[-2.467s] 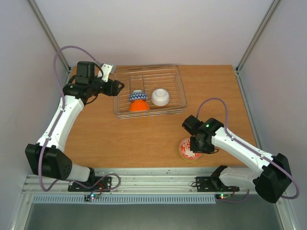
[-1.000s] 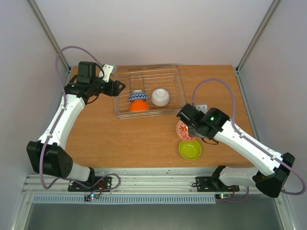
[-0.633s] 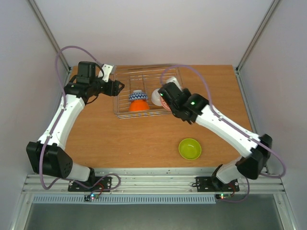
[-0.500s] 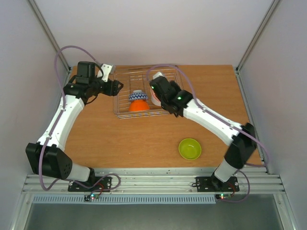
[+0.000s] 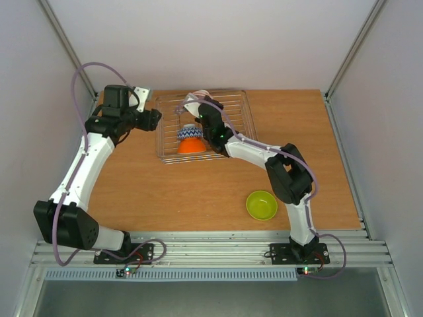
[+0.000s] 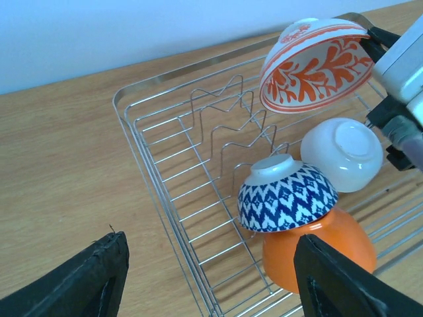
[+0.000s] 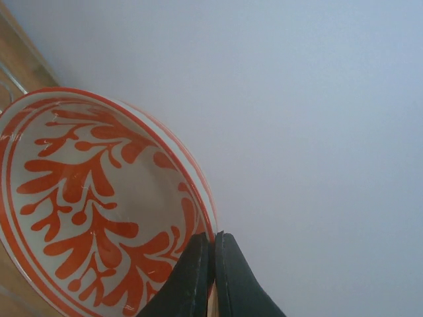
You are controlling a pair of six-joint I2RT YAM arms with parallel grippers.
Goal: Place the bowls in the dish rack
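Red-patterned bowl (image 6: 316,63): in the air over the far part of the dish rack (image 5: 241,125), above the white bowl (image 6: 344,153), apparently touching nothing below.
- Attitude: mostly inverted, foot up, mouth facing down and tipped to one side. Round, so no long axis; the foot-to-mouth line leans off vertical.
- Handling, judged: looks glazed, so rigid, slick and chippable, light enough for a rim pinch. The rim is the only real hold.
- Right gripper (image 7: 213,264): fingers nearly together, pinching the rim wall, one inside and one outside.
- In the rack: blue-and-white bowl (image 6: 285,198) inverted on the orange bowl (image 6: 324,247).
- Yellow-green bowl (image 5: 262,205) on the table, well apart.
- Left gripper (image 6: 210,241): spread wide, empty, beside the rack.
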